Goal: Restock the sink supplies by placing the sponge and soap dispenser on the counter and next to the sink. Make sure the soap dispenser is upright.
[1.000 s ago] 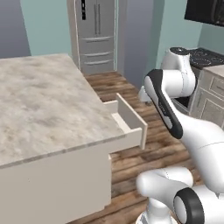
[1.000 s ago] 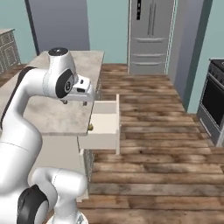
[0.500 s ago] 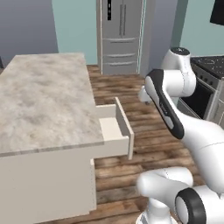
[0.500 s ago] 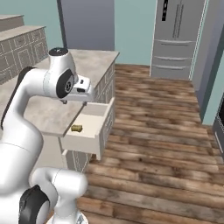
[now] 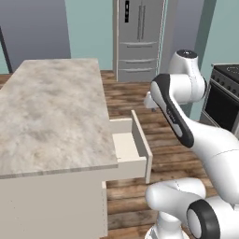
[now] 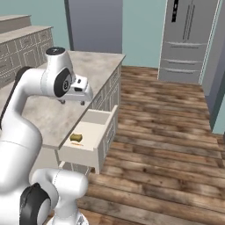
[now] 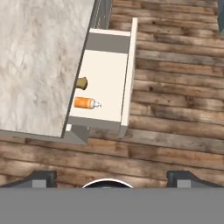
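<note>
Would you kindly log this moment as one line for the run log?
drawer: open, in island | sponge: inside drawer | soap dispenser: lying on its side in drawer | gripper: raised near island, holding nothing

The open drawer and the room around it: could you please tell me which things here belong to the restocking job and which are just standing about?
Job:
- sponge, in the open drawer
- orange soap dispenser, lying on its side in the drawer
- gripper, raised near the island

Standing about:
- fridge
- stove
</note>
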{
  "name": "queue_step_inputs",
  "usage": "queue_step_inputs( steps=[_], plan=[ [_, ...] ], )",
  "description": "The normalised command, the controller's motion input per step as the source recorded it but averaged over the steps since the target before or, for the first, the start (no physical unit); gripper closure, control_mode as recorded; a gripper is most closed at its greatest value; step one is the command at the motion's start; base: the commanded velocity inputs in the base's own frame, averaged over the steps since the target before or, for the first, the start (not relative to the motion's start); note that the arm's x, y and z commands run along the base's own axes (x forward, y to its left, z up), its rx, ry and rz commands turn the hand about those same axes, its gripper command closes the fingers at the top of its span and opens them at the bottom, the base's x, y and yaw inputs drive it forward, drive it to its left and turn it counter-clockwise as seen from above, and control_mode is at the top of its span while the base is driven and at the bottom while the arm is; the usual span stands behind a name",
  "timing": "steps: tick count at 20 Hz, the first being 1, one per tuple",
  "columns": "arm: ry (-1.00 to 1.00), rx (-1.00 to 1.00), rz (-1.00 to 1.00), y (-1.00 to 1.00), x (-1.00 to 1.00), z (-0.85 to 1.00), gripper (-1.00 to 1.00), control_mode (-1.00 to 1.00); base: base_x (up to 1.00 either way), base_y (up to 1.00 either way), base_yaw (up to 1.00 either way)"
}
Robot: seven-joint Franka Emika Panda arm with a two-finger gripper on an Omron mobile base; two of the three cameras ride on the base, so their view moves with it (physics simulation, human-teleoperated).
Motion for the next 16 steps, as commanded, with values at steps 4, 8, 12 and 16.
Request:
queue_step_inputs(
  steps=[4, 8, 12, 16],
  plan=[
    [0.00, 0.00, 0.00, 0.00, 0.00, 0.00, -1.00, 1.00, 0.19, 0.22, 0.00],
    [0.00, 0.00, 0.00, 0.00, 0.00, 0.00, -1.00, 1.00, 0.06, 0.09, 0.01],
    [0.06, 0.00, 0.00, 0.16, 0.04, -0.53, -1.00, -1.00, 0.00, 0.00, 0.00],
    [0.09, -0.01, 0.00, 0.68, 0.18, -1.00, -1.00, -1.00, 0.00, 0.00, 0.00]
  ],
)
